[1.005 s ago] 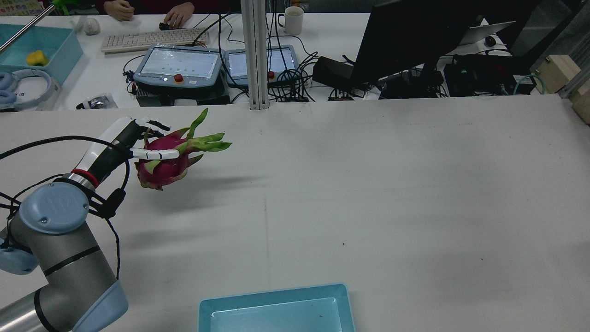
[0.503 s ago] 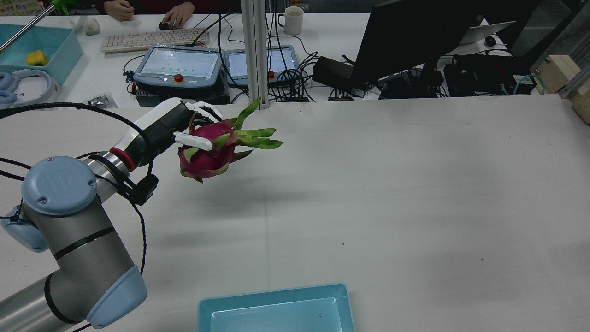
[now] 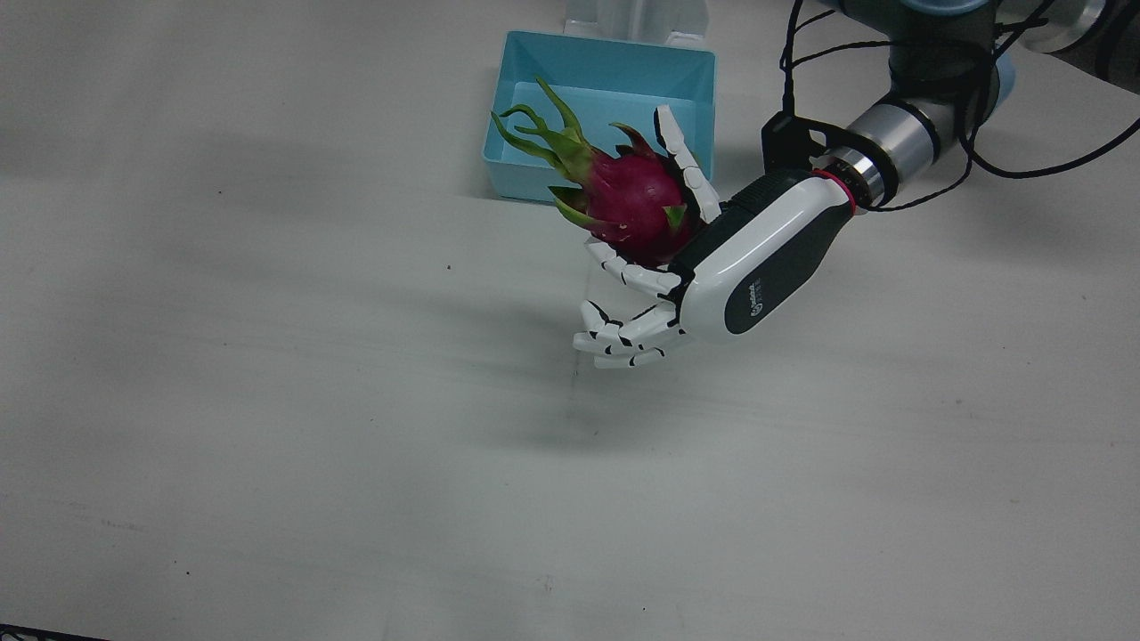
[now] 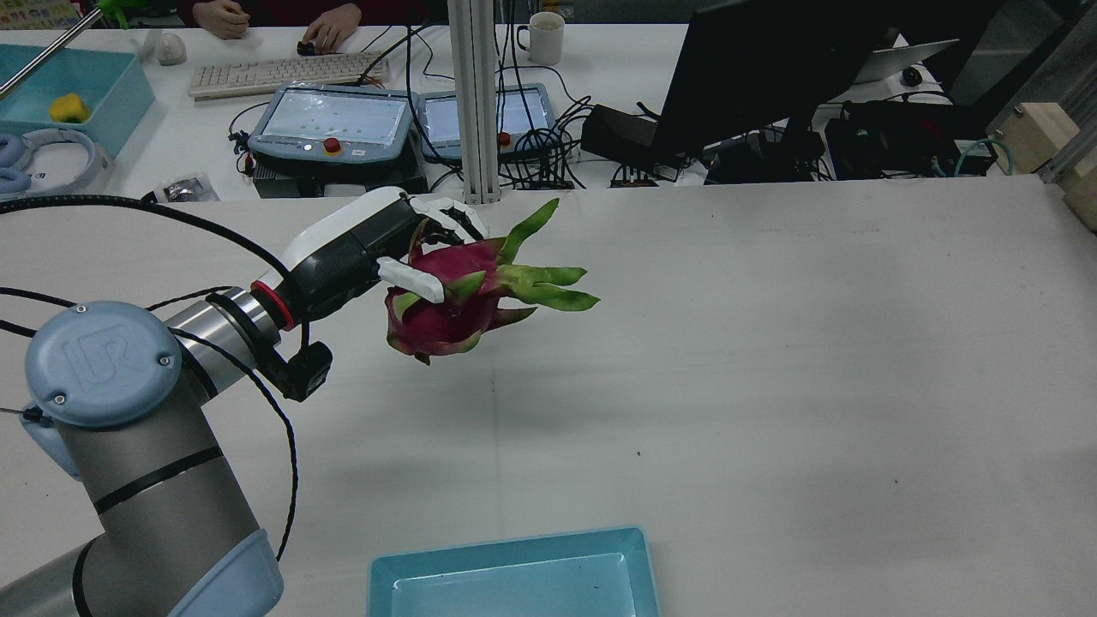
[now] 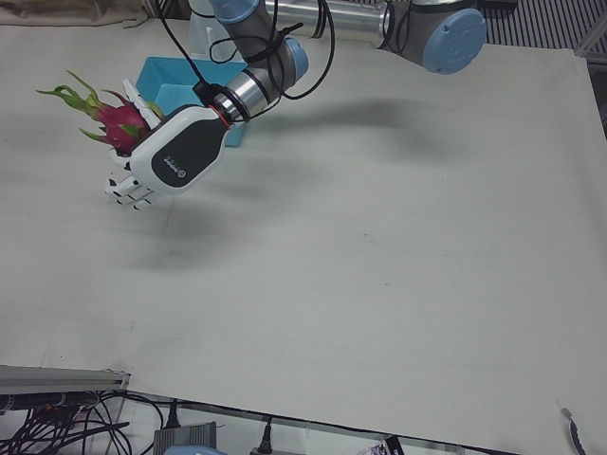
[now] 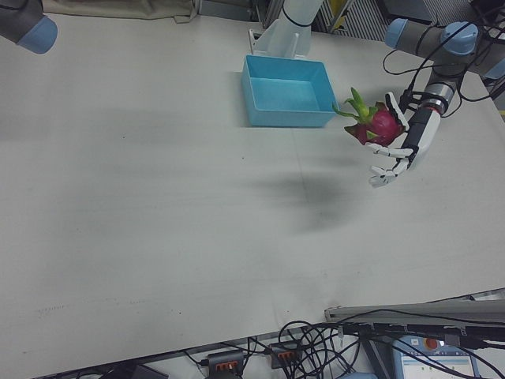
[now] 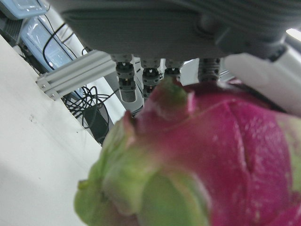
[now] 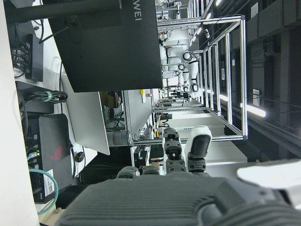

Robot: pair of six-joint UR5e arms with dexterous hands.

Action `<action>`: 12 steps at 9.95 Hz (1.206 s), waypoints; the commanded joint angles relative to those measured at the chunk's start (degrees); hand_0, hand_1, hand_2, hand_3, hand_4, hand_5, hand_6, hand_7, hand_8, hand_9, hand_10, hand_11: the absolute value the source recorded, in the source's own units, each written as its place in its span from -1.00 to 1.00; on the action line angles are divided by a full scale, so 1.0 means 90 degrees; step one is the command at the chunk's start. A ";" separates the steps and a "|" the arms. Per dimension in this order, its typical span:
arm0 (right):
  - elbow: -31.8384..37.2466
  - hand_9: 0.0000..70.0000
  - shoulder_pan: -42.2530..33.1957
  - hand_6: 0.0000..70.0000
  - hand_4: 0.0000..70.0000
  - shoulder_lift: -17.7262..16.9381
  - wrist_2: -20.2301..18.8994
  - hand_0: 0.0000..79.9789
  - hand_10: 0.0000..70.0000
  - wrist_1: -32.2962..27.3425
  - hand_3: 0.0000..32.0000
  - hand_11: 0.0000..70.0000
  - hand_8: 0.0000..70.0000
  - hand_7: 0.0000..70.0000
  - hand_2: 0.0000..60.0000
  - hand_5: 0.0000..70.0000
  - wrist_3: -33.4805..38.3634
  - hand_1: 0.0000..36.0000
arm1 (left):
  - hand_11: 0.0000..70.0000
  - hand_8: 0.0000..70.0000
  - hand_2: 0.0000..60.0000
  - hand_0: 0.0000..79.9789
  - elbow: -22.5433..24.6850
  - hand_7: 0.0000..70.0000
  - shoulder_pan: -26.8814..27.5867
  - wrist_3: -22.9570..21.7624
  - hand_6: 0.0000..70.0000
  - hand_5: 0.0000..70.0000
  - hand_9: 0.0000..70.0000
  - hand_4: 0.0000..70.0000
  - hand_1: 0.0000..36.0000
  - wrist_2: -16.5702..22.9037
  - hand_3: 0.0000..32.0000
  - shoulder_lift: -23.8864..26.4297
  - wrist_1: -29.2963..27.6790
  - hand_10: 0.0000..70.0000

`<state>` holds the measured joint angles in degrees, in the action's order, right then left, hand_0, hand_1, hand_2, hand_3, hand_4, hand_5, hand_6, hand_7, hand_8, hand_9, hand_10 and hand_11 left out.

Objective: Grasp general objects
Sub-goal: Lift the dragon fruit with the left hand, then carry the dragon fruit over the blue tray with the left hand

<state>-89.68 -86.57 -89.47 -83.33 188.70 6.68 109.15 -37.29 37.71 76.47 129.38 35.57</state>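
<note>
A: Dragon fruit (image 4: 450, 310) — position?
B: In the air, clear of the table (image 4: 771, 360), over its middle, beyond the blue tray (image 3: 614, 98).
A: Left hand (image 3: 712, 258)?
B: Fingers (image 3: 681, 160) clasp the fruit. Right hand (image 8: 188, 188): fingers partly visible, state unclear.

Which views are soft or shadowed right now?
Left hand view: the fruit fills the frame, its near green tip out of focus. Front view: sharp, with a soft shadow on the table below the left robot hand. Right hand view: sideways, bright ceiling strips.
</note>
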 commanded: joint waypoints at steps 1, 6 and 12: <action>-0.0006 -1.00 0.0000 -1.00 -1.00 0.0000 0.0001 -1.00 -1.00 0.0000 -1.00 -1.00 -1.00 -1.00 -1.00 -1.00 0.0000 -1.00 | -0.54 -0.41 -1.00 0.34 0.0440 0.34 0.0498 0.0000 -0.47 0.13 -0.43 1.00 -0.64 0.0370 -1.00 0.0146 0.0080 -0.67; 0.0004 -1.00 0.0000 -1.00 -1.00 0.0000 0.0001 -1.00 -1.00 0.0000 -1.00 -1.00 -1.00 -1.00 -1.00 -1.00 0.0000 -1.00 | -0.57 -0.38 -1.00 0.34 0.0519 0.37 0.1496 0.0038 -0.45 0.19 -0.52 1.00 -0.71 0.0360 -1.00 0.0693 0.0461 -0.69; 0.0004 -1.00 0.0000 -1.00 -1.00 0.0000 0.0001 -1.00 -1.00 0.0000 -1.00 -1.00 -1.00 -1.00 -1.00 -1.00 0.0000 -1.00 | -0.61 -0.40 -1.00 0.31 0.0548 0.36 0.2002 0.0078 -0.45 0.15 -0.54 1.00 -0.68 0.0360 -1.00 0.0683 0.0471 -0.72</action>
<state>-89.65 -86.57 -89.47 -83.32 188.70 6.68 114.02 -22.31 38.31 79.72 135.52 39.74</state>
